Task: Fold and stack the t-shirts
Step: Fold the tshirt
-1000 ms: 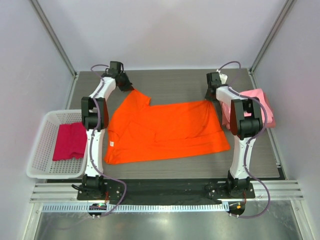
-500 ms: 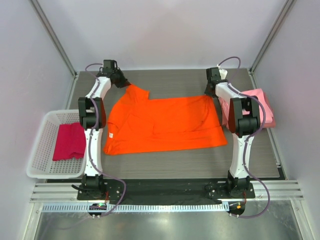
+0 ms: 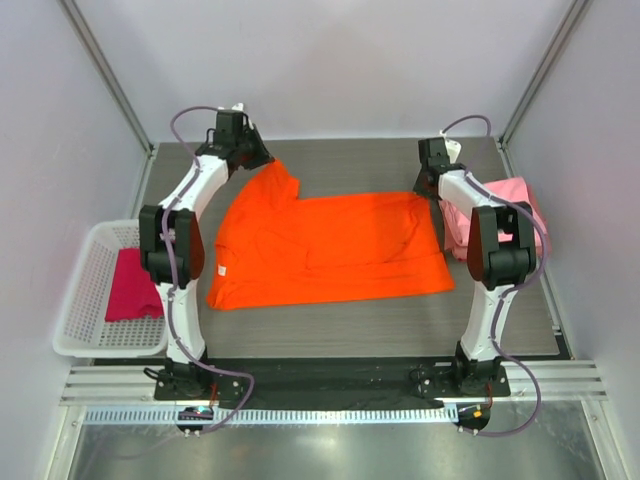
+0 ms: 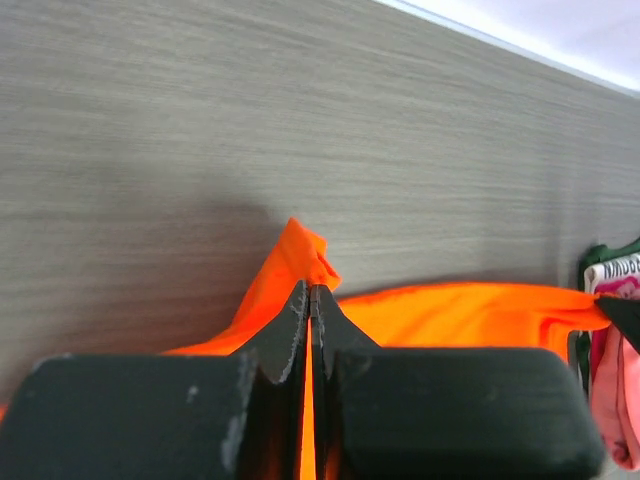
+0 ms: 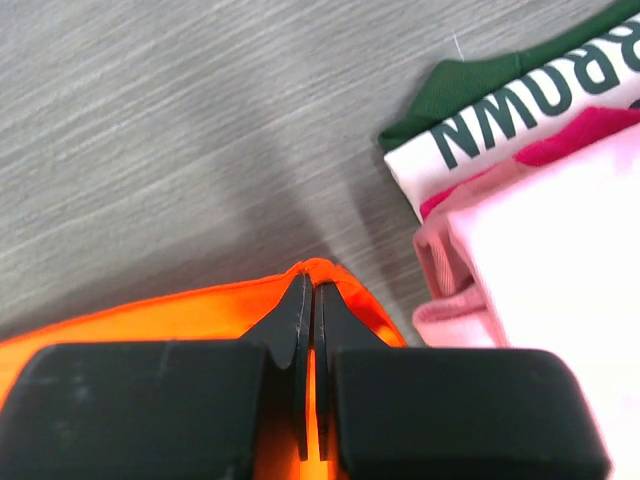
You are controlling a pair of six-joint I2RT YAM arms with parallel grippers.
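A bright orange t-shirt (image 3: 325, 248) lies spread across the middle of the table. My left gripper (image 3: 268, 163) is shut on its far left corner (image 4: 300, 260), held a little off the table. My right gripper (image 3: 426, 190) is shut on the far right corner (image 5: 320, 275). A pile of folded shirts with a light pink one (image 3: 520, 205) on top sits at the right, beside the right arm; its edge shows in the right wrist view (image 5: 560, 230). A magenta-crimson t-shirt (image 3: 133, 285) lies in the white basket (image 3: 85, 285) at the left.
The basket stands off the table's left edge, beside the left arm. The shirt pile includes a white and green printed shirt (image 5: 520, 110) close to the right gripper. Bare grey table lies beyond the orange shirt, up to the back wall.
Both grippers have lifted the orange shirt's far edge. The shirt has slid back and lies flatter, and its left corner is now raised higher.
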